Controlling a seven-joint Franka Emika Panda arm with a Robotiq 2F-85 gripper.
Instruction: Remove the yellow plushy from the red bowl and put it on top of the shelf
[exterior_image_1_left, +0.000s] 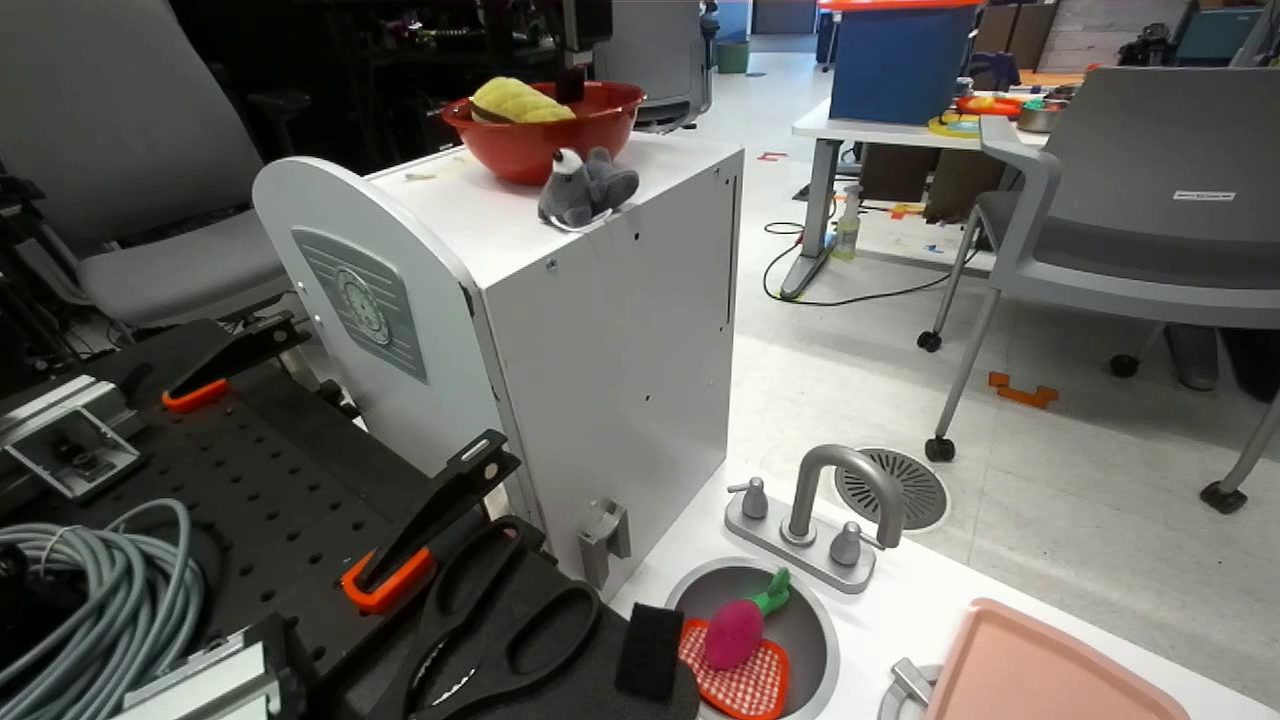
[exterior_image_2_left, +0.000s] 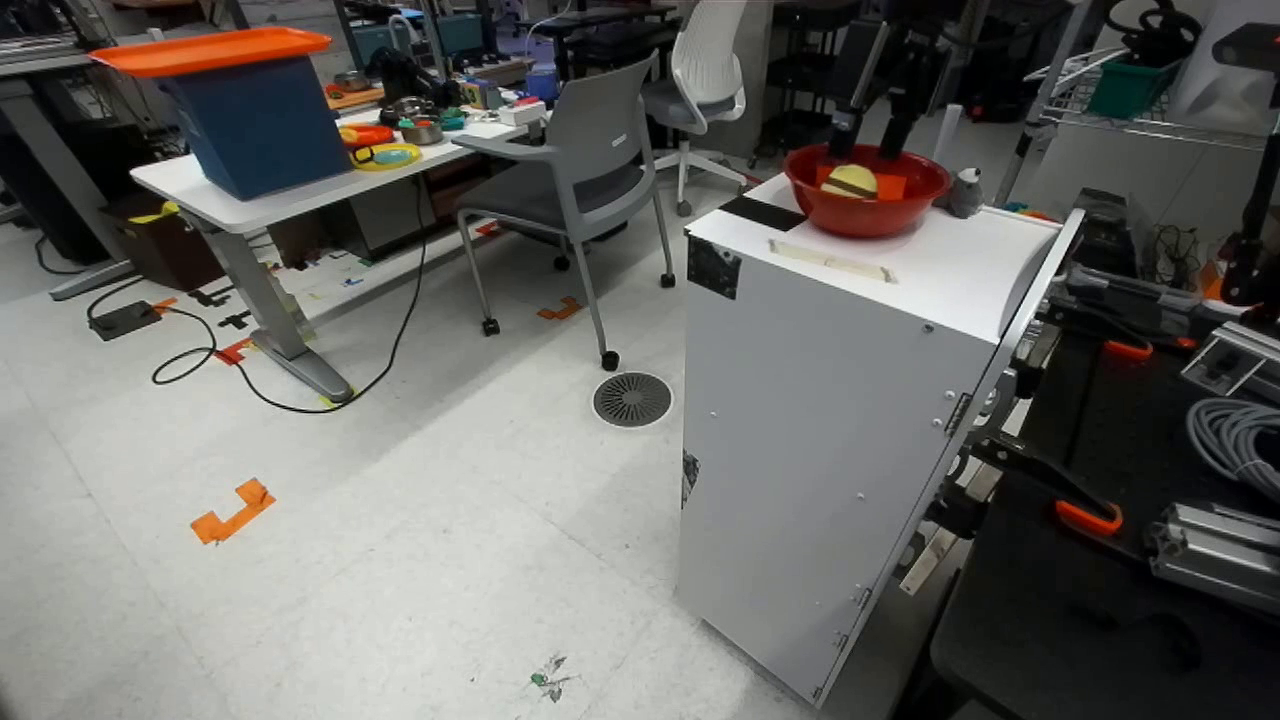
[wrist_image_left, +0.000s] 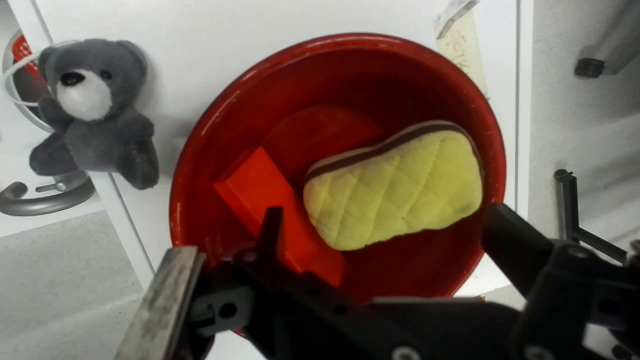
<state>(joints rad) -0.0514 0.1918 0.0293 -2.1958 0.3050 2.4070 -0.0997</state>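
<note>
gripper (wrist_image_left: 384, 211) spread wide at red bowl (wrist_image_left: 325, 75); yellow plushy (wrist_image_left: 395, 192) just inside rim.

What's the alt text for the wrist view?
Seen from above, a quilted yellow plushy lies in a red bowl with an orange-red block. The claw, at the bottom of the picture, stands open and is not gripping it. At picture left, a grey toy bear sits at the edge of the white shelf.
</note>
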